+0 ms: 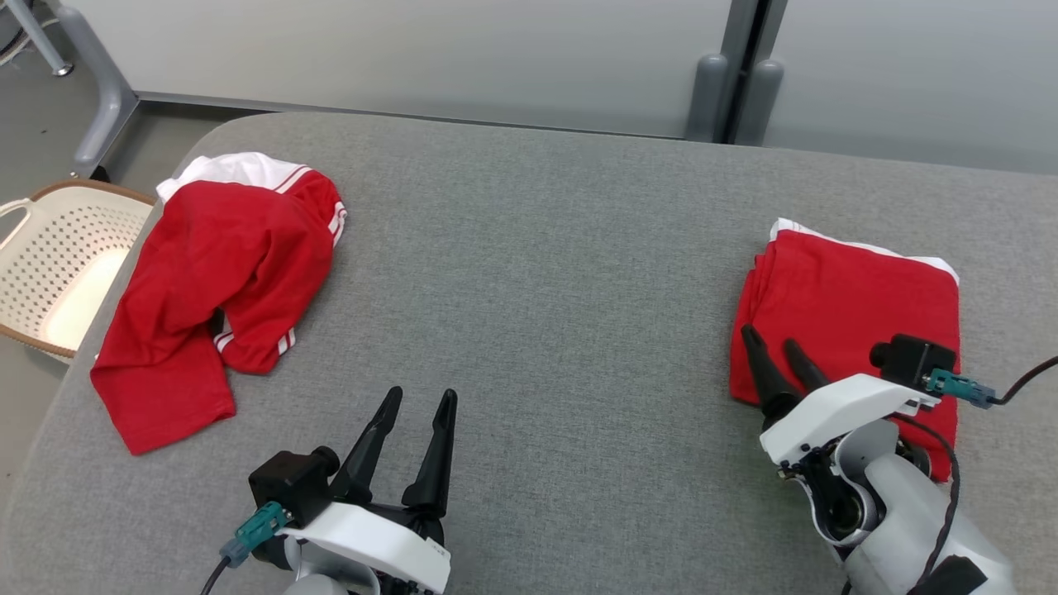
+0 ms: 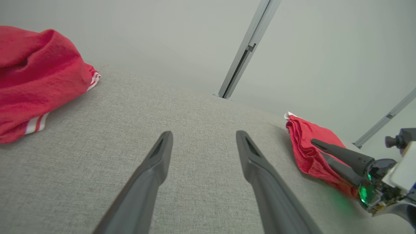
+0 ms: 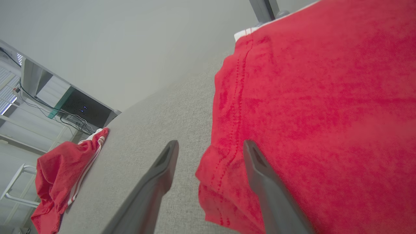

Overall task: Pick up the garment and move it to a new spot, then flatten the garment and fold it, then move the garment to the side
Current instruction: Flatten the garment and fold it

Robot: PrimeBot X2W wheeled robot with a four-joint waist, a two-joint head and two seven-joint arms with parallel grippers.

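A folded red garment (image 1: 860, 314) with a white edge lies flat at the right side of the grey table (image 1: 537, 289). My right gripper (image 1: 770, 337) is open at its near left corner. In the right wrist view one finger stands over the folded garment (image 3: 325, 97) and the other over bare table, with the cloth's hem between the fingers of the right gripper (image 3: 211, 143); nothing is gripped. My left gripper (image 1: 421, 397) is open over bare table at the front middle. The left wrist view shows the left gripper (image 2: 203, 135), the folded garment (image 2: 305, 152) and the right gripper (image 2: 320, 148).
A crumpled red garment (image 1: 215, 289) with white stripes lies at the table's left edge, also seen as a crumpled red garment (image 2: 32, 81) and a red heap (image 3: 61, 175). A cream perforated basket (image 1: 50, 248) stands on the floor beyond that edge. Pale wall panels rise behind the table.
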